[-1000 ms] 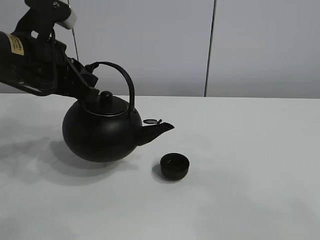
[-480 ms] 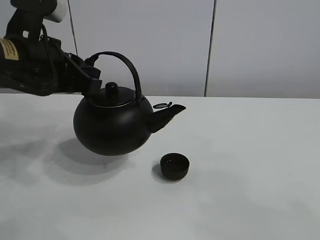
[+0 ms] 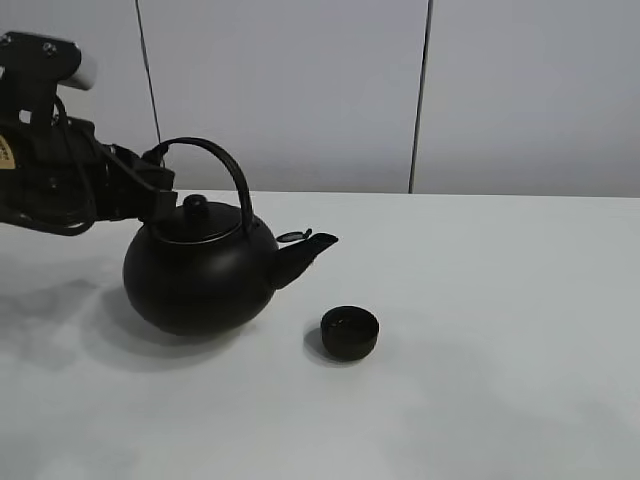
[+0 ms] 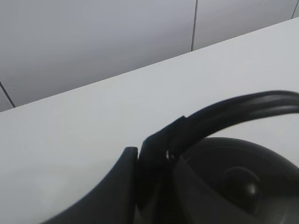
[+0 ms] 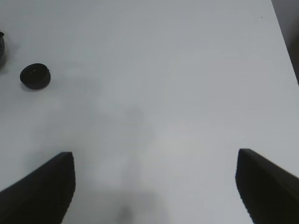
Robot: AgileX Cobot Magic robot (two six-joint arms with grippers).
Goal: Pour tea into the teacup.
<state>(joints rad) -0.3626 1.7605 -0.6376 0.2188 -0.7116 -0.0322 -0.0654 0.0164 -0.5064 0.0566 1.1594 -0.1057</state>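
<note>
The big round black kettle (image 3: 198,278) stands upright and low over the white table (image 3: 480,300), with its spout pointing right toward the teacup. My left gripper (image 3: 155,172) is shut on the left end of its hoop handle (image 3: 225,165). The left wrist view shows the gripper (image 4: 138,155) clamped on the handle (image 4: 233,109) above the lid knob (image 4: 244,183). The teacup (image 3: 350,332), small and matte black, sits on the table to the right of the kettle and below the spout tip; it also shows in the right wrist view (image 5: 35,76). No tea streak is visible. My right gripper (image 5: 155,156) is open and empty, well away from the cup.
A grey panelled wall (image 3: 300,90) runs behind the table. The table's edge (image 5: 282,37) shows in the right wrist view. Nothing else stands on the table.
The kettle went from tilted slightly toward the cup to level and raised. It has now moved left and down, upright. The teacup has not moved.
</note>
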